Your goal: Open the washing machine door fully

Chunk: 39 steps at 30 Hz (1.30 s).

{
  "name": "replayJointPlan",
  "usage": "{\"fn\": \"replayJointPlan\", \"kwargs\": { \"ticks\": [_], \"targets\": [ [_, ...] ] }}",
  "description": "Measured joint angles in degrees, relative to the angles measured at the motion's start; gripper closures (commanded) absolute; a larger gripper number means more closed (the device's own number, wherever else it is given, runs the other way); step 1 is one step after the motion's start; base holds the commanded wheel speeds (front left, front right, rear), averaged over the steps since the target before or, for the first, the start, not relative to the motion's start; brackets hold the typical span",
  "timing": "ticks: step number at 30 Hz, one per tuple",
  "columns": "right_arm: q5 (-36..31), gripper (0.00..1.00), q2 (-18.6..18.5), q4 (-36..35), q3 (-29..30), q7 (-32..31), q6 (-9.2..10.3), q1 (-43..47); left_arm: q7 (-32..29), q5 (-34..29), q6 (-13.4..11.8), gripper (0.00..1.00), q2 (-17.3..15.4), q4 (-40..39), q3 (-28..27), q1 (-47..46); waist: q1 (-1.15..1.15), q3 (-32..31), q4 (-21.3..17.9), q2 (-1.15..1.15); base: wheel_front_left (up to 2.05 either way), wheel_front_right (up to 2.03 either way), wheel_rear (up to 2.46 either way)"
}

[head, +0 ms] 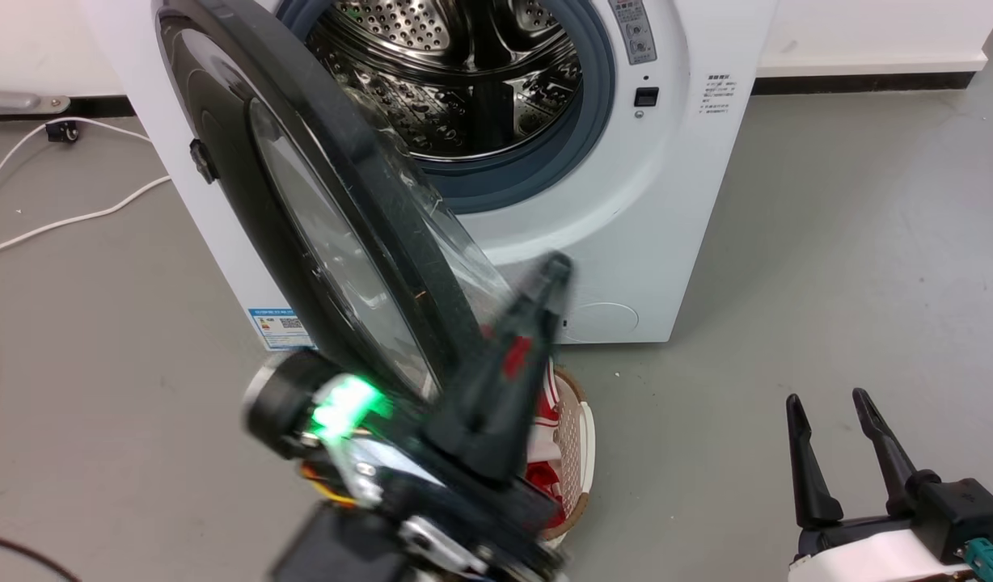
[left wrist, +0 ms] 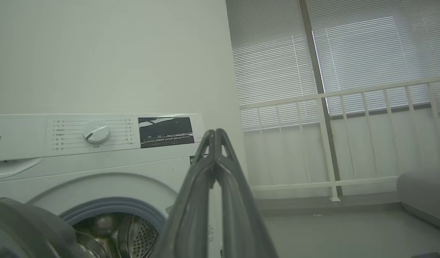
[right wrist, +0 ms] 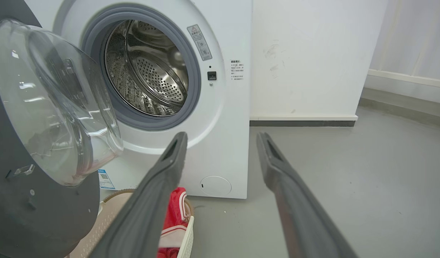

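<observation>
The white washing machine (head: 658, 202) stands at the top of the head view with its steel drum (head: 464, 89) exposed. Its glossy black washing machine door (head: 230, 162) hangs partly open, swung out toward me and seen almost edge-on, with the clear glass bowl (right wrist: 55, 107) bulging from its inner side. My left gripper (head: 555, 271) is shut with nothing in it; it looks blurred, just right of the door's lower inner edge, and I cannot tell if it touches. In the left wrist view the left gripper (left wrist: 214, 133) points past the machine's control panel (left wrist: 116, 134). My right gripper (head: 832, 404) is open, low on the right, away from the door.
A cream laundry basket (head: 577, 436) holding red cloth (right wrist: 173, 215) sits on the floor under the door. White cables (head: 76, 218) trail across the floor at the left. Bare grey floor (head: 852, 242) spreads to the right of the machine. A white railing (left wrist: 324, 143) stands before blinds.
</observation>
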<state>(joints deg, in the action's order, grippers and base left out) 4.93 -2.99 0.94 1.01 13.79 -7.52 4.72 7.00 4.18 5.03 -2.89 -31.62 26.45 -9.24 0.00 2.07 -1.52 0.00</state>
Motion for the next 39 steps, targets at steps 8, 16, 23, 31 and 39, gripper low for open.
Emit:
{"fn": "replayJointPlan", "kwargs": {
  "ticks": [8,16,23,31,39],
  "targets": [
    [0.02,0.0,0.0,0.14,-0.42,-0.18,0.0,0.06,-5.94,2.12,0.62,1.0,-1.58,5.97,5.14,5.37,0.0,0.09,0.44,0.0,0.0,0.0,0.0],
    [0.3,0.0,0.01,0.67,-0.81,-0.21,0.0,0.1,-7.9,4.09,0.43,1.0,-2.44,13.37,7.03,10.31,0.0,0.81,0.74,0.0,0.0,0.0,0.0],
    [0.62,0.0,0.01,1.16,-1.44,-0.07,0.0,-0.04,-4.66,4.66,-0.89,1.0,-1.63,19.68,6.75,8.62,0.0,1.47,0.57,0.0,0.0,0.0,0.0],
    [0.65,0.0,0.01,1.87,-1.4,0.04,0.0,-0.95,-1.44,6.1,-2.91,1.0,-0.43,25.71,6.6,2.91,0.0,2.51,0.08,0.0,0.0,0.0,0.0],
    [1.23,0.0,0.01,2.68,-1.33,0.31,0.0,-1.42,0.35,8.42,-5.23,1.0,-0.14,30.99,6.71,0.01,0.0,3.09,0.04,0.0,0.0,0.0,0.0]
  ]
}}
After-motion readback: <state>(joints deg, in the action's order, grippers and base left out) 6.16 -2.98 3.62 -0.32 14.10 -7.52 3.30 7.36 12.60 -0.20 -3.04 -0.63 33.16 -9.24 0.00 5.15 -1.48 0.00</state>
